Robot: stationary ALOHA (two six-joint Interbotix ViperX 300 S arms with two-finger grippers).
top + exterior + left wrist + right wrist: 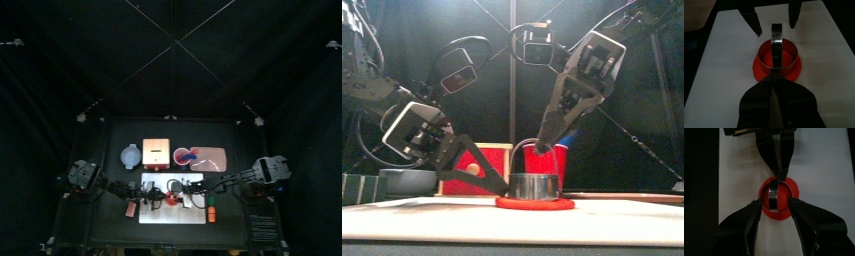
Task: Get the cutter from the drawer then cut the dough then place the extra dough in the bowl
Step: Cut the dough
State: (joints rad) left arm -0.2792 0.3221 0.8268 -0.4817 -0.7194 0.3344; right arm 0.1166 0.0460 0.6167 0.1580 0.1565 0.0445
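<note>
The left arm (pixel 83 173) and right arm (pixel 271 168) are black, built of blocky jointed links with grey casings near the wrists. The left gripper (pixel 771 82) has a silver-white cross-plate (pixel 412 125) above two flat black jaws with a slight sheen that taper to a point. The right gripper (pixel 779 203) matches, with a pale plate (pixel 599 52) and long dark jaws broadening toward the wrist.

The left gripper (pixel 496 188) is held low over the counter, slanted down toward the middle, with its jaws pressed together to a point. The right gripper (pixel 541 150) is angled steeply down from the upper right, facing the left one, with its jaws set apart.
</note>
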